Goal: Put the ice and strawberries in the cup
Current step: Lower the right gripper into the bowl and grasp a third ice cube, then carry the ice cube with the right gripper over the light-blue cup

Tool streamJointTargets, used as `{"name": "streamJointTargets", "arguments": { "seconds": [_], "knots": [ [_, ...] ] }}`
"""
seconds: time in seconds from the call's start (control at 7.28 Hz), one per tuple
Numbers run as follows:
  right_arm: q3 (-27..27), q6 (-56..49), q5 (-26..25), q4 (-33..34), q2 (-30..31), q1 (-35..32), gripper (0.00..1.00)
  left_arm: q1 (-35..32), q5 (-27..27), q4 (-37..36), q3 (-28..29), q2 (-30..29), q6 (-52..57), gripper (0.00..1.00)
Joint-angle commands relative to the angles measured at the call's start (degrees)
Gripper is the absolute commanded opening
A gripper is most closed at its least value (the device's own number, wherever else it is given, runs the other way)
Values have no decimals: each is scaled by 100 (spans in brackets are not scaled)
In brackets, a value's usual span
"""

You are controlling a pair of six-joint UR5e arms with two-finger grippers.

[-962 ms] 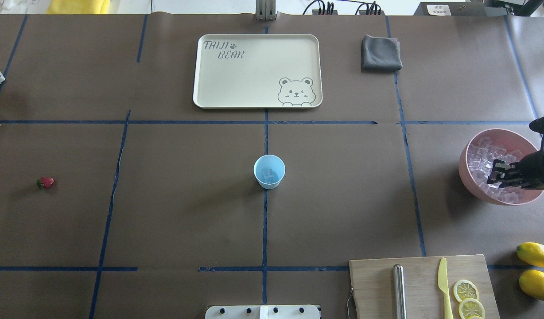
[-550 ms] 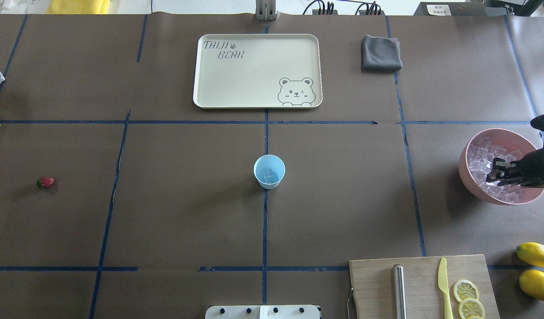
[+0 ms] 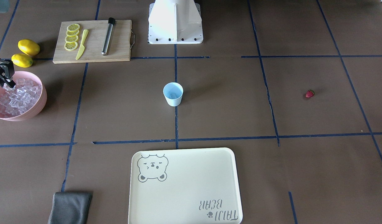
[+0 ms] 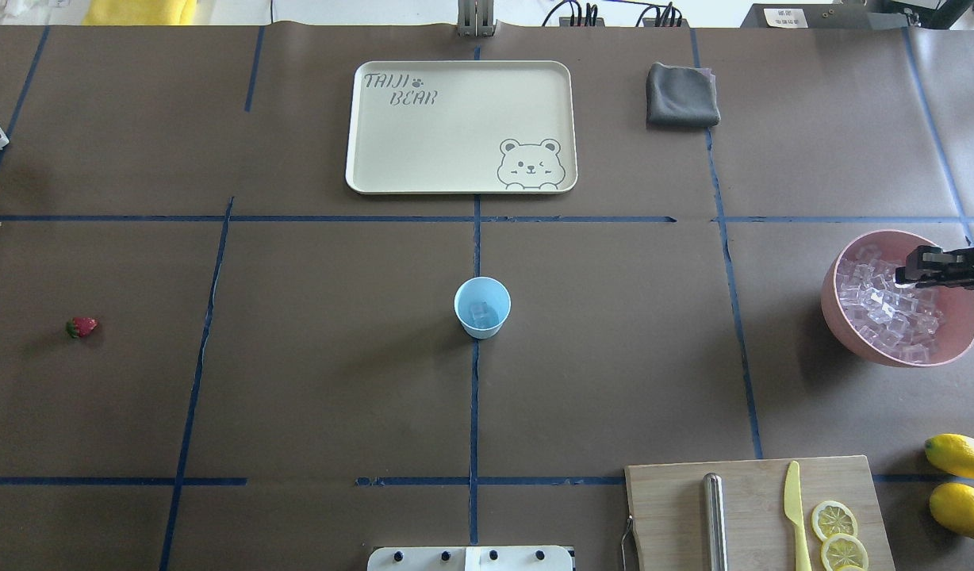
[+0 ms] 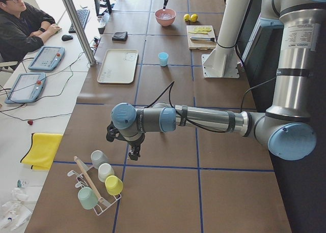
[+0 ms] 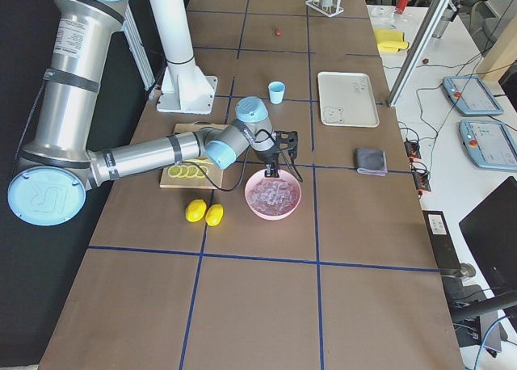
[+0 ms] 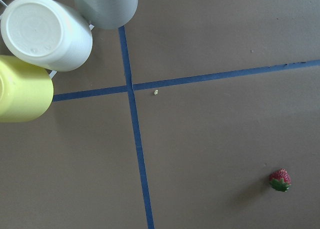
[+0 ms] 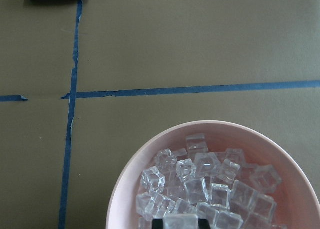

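Observation:
The light blue cup stands at the table's middle with a clear cube inside. Ice is piled in the pink bowl at the right. My right gripper hangs over the bowl's far side. In the right wrist view its dark tips are shut on one ice cube. The strawberry lies alone at far left. My left gripper hovers near it, showing only in the exterior left view, and is empty, though I cannot tell whether it is open or closed.
A cream tray and a grey cloth lie at the far side. A cutting board holds a knife, a steel rod and lemon slices, with two lemons beside it. A rack of upturned cups stands by the left arm.
My right gripper has risen out of the ice pile and shifted toward the bowl's far rim. The cup and strawberry have not moved.

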State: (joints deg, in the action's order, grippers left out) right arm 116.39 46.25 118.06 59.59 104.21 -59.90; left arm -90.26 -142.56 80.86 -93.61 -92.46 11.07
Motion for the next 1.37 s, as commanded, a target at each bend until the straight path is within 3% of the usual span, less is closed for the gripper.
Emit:
{"name": "streamJointTargets", "arguments": {
  "seconds": [0.0,0.14,0.27,0.55,0.69,0.96,1.24],
  "knots": [
    [15,-1178,24,0,-50,-83,0,0,0,0,1,0,0,100],
    [32,-1171,163,166,-224,-57,0,0,0,0,1,0,0,100],
    [50,-1136,522,1142,-965,-74,0,0,0,0,1,0,0,100],
    [68,-1092,508,3278,-2582,118,0,61,-131,0,1,0,0,100],
    [50,-822,473,3940,-3251,433,0,114,-167,0,1,0,0,100],
    [-368,938,-314,4272,-4605,1634,0,123,-158,9,1,-26,-17,100],
    [-1088,1701,-651,4254,-5600,2305,0,123,-158,9,10,-44,-18,100]
  ]
}}
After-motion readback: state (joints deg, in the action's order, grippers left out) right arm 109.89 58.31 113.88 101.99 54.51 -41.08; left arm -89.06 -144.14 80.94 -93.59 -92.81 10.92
